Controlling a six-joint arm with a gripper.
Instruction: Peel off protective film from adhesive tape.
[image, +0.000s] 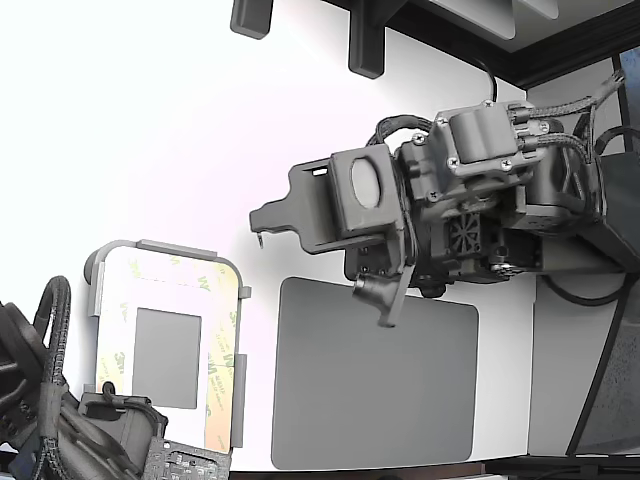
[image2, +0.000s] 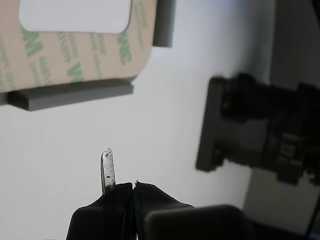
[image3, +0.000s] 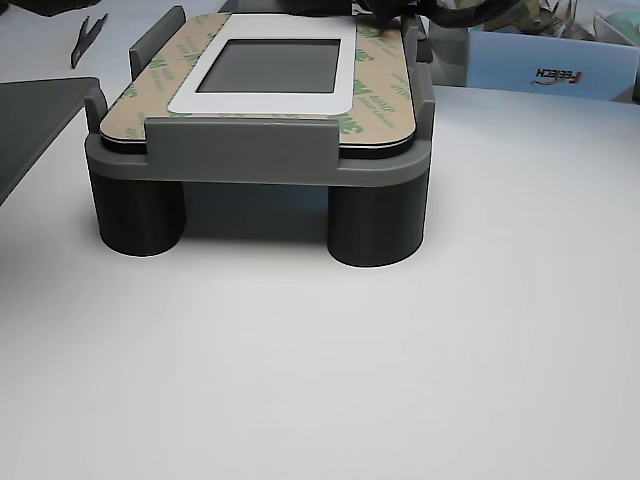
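The protective film (image: 108, 360), a cream liner with green "3M" logos, frames a plain gray rectangle (image: 167, 357) on a gray fixture (image: 175, 251) at the exterior view's lower left. It also shows in the wrist view (image2: 75, 60) and the other view (image3: 375, 95). A tan band of adhesive tape (image: 217, 405) runs along the frame's side nearest the mat. My gripper (image: 258, 237) hovers over the white table, apart from the fixture. In the wrist view my gripper (image2: 110, 172) has its black jaws pressed together with one thin metal tip sticking out, holding nothing.
A large plain gray mat (image: 375, 375) lies beside the fixture, under my arm. A second arm (image: 60, 430) sits at the fixture's near end; its dark head shows in the wrist view (image2: 250, 135). Dark posts (image: 365, 40) stand at the table's back edge.
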